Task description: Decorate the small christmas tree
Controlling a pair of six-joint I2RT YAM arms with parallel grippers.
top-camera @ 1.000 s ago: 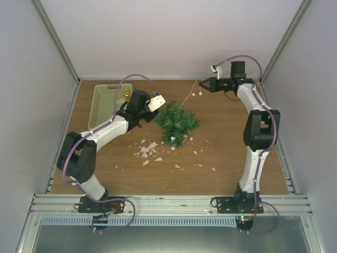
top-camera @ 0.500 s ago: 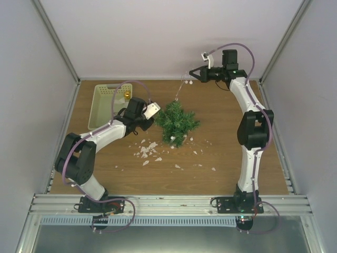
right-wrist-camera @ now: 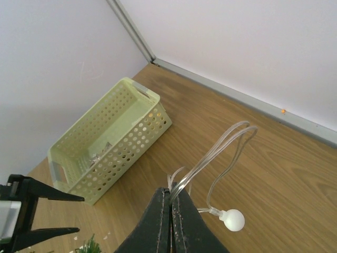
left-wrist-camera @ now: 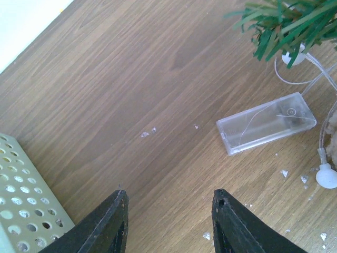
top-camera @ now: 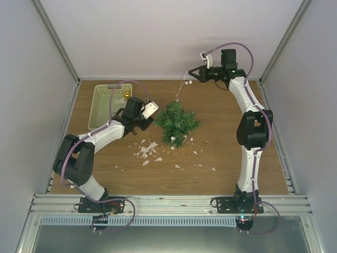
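Note:
The small christmas tree [top-camera: 177,122] stands mid-table, bushy and dark green; its branch tips show in the left wrist view [left-wrist-camera: 284,26]. My right gripper [top-camera: 192,74] is held high behind the tree, shut on the clear wire of a light string [right-wrist-camera: 210,158]. A white bulb [right-wrist-camera: 233,220] dangles beside the fingers. The string [top-camera: 180,90] hangs from there down to the tree. My left gripper [top-camera: 149,117] hovers low just left of the tree, open [left-wrist-camera: 169,197], nothing between its fingers. The string's clear battery box [left-wrist-camera: 266,122] lies on the wood ahead of it.
A pale yellow-green perforated basket [top-camera: 105,105] sits at the back left with a gold ornament [top-camera: 127,95] inside; its corner shows in the left wrist view [left-wrist-camera: 21,211]. White flakes [top-camera: 147,150] litter the wood in front of the tree. Enclosure walls ring the table.
My right gripper has risen and swung left toward the back wall, drawing the light string up from the tree. My left gripper has eased slightly left, away from the tree.

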